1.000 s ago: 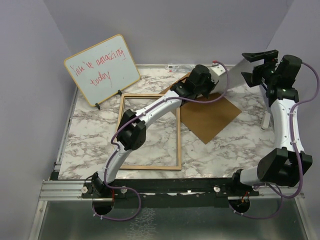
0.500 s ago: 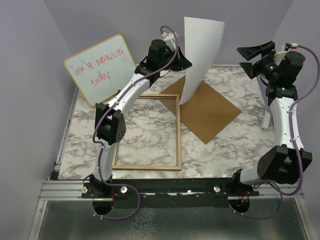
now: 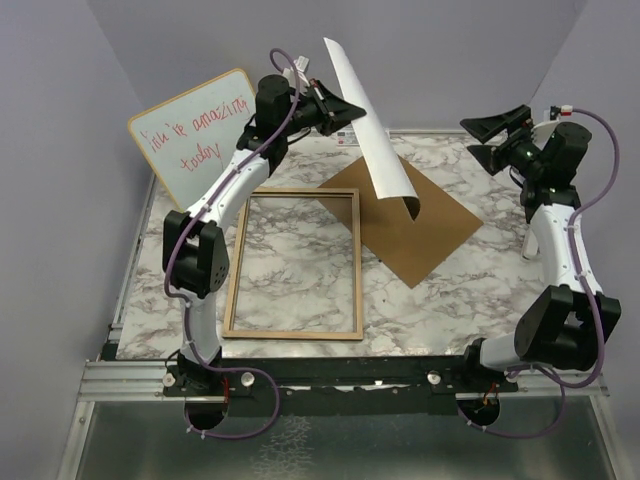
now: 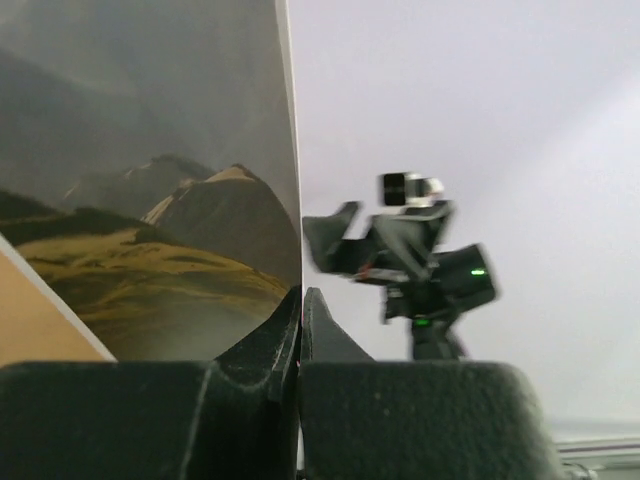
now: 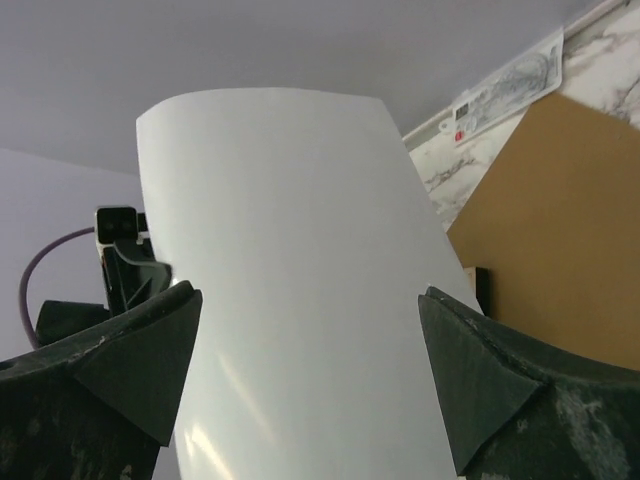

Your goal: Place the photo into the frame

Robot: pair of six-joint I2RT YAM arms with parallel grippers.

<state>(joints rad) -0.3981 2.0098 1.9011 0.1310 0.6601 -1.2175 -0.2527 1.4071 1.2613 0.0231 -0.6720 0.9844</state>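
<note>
While the left gripper (image 4: 301, 300) pinches the photo (image 3: 372, 140) aloft and the right gripper (image 3: 472, 138) stands spread, the frame (image 3: 295, 334) lies unfilled.

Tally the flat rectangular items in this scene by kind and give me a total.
photo: 1, pinched in the left gripper
frame: 1, lying flat, wood face up
brown board: 1
whiteboard: 1, with red handwriting
Total: 4
</note>
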